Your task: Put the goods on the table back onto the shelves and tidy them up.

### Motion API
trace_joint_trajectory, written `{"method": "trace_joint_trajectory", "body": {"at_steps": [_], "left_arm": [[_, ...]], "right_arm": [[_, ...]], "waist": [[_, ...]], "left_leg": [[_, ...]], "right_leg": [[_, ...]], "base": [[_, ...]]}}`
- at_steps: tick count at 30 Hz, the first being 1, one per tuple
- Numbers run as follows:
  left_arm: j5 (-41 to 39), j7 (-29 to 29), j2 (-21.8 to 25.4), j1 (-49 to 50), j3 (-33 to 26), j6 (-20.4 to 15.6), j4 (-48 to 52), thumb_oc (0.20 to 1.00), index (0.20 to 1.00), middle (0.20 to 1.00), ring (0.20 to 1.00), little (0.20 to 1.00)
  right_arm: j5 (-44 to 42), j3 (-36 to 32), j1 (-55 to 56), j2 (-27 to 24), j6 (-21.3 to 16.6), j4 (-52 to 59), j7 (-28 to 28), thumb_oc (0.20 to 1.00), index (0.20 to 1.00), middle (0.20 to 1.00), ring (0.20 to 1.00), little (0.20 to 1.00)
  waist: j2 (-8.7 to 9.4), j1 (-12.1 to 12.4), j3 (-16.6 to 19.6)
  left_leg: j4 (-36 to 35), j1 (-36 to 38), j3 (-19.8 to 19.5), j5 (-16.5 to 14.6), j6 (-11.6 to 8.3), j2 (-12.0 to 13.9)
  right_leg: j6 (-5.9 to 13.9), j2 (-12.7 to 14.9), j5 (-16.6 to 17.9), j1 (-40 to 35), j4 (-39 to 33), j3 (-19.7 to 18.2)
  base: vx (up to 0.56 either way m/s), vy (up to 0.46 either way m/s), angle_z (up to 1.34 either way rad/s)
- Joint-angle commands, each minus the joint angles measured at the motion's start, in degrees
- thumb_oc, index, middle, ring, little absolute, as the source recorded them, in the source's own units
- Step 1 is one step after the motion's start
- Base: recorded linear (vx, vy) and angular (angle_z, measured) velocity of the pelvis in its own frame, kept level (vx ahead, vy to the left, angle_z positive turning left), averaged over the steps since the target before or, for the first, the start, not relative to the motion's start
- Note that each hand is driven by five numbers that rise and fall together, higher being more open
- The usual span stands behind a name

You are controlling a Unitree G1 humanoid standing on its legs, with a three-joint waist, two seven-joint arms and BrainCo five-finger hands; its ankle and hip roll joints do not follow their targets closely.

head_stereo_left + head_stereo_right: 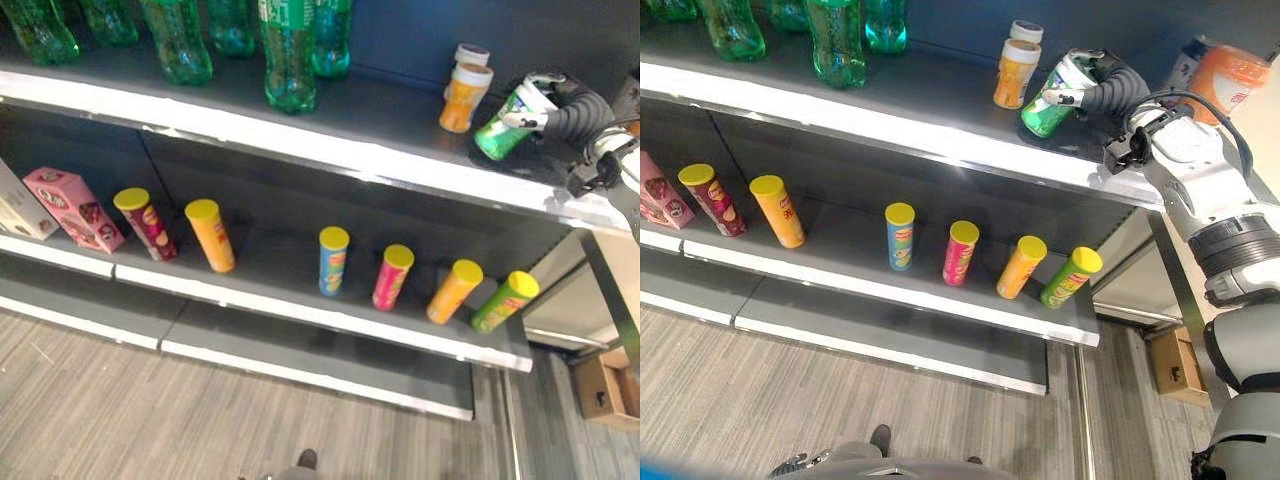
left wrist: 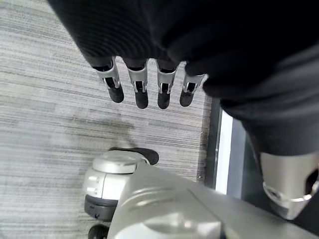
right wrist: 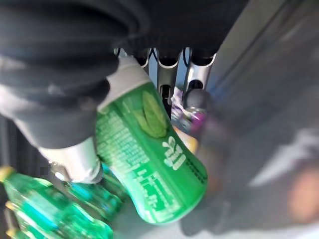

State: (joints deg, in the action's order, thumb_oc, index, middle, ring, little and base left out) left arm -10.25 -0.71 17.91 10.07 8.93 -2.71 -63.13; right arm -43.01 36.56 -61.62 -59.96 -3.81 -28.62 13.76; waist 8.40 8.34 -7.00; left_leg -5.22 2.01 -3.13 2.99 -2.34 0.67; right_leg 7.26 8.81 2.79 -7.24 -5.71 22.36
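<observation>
Green plastic bottles (image 1: 290,55) stand at the left of the top shelf (image 1: 300,135); on the shelf below, a white box and a pink box (image 1: 75,207) sit at the far left, then a row of yellow-lidded cans (image 1: 333,260) runs rightward, each tilted. Further right on the top shelf, two orange jars (image 1: 1017,72) stand close together, one behind the other. Just beside them is the task's thing — a green jar (image 1: 1048,105) with a white cap, leaning, its base at or just above the shelf; I cannot tell if it touches. The right hand (image 1: 1095,88) has its fingers (image 3: 197,99) and thumb curled round the jar's upper part, near the cap. The jar looks rigid, light and smooth — likely slippery on its label, so a hold at mid-body or the shoulder under the cap seems safest, and it needs righting before release. The left hand (image 2: 144,84) hangs over the floor, fingers relaxed and holding nothing.
</observation>
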Motion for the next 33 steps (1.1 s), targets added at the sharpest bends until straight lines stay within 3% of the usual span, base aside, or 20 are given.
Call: {"method": "trace_joint_trajectory", "body": {"at_steps": [1,16,33], "left_arm": [[-2.4,-0.6,2.4,-2.2,2.5,-1.9,1.1,1.000,1.000,1.000,1.000,1.000],[-3.0,-0.7,2.7,-1.6,2.3,-2.0,2.7,1.000,1.000,1.000,1.000,1.000],[-1.1,-1.2,3.1,-2.0,1.6,-2.1,0.9,1.000,1.000,1.000,1.000,1.000]], "right_arm": [[1.9,3.3,-9.4,-3.4,-2.1,-1.5,-0.4,0.200,0.200,0.200,0.200,0.200],[5.4,11.4,-15.1,-3.8,-2.0,-1.4,1.0,0.200,0.200,0.200,0.200,0.200],[7.0,13.1,-14.6,-6.7,-2.7,2.6,2.1,0.200,0.200,0.200,0.200,0.200]], "waist": [[0.38,2.8,0.0],[1.22,3.3,-0.7],[1.00,1.9,-0.3]], "left_leg": [[0.6,0.6,3.2,-3.6,-4.78,4.3],[0.7,0.5,2.6,-3.5,-4.62,4.3],[0.6,1.1,3.3,-4.0,-4.47,4.2]], "right_leg": [[3.40,4.1,-2.9,0.4,4.1,0.1],[3.28,4.1,-3.1,0.4,4.4,0.4],[3.36,4.5,-3.0,0.5,4.3,-0.2]], "base": [[-0.01,-0.003,0.12],[0.00,0.000,0.01],[0.00,0.000,0.00]]}}
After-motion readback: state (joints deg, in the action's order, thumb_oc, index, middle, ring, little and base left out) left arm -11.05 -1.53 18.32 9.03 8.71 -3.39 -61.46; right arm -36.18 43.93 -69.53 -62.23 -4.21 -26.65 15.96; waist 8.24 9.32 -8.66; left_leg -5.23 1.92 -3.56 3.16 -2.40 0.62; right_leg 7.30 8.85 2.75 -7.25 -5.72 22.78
